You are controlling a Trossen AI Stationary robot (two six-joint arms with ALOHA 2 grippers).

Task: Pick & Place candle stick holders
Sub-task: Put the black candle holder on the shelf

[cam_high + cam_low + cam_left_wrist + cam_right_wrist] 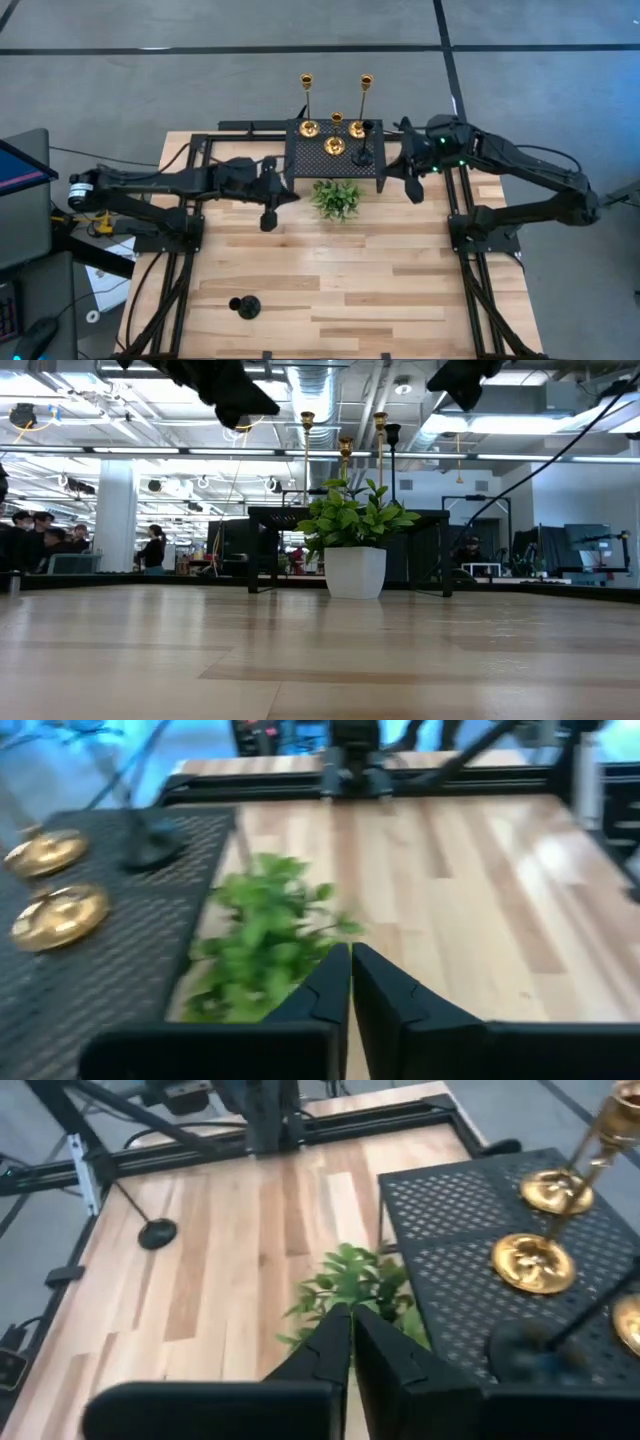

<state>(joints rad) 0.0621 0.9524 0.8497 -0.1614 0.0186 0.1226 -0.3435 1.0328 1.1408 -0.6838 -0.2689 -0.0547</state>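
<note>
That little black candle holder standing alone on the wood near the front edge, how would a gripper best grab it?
Probably from straight above, pinching the thin upright stem of the small black round-based candle holder: its base lies flat on the table, and bare wood surrounds it.

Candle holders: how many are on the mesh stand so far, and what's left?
Four holders stand on the mesh stand: two tall gold, a short gold and a black one. Nothing is in hand: the left pincer and right pincer are both shut and empty, either side of the plant. Left: the last black holder, alone on the table's near side.
</note>
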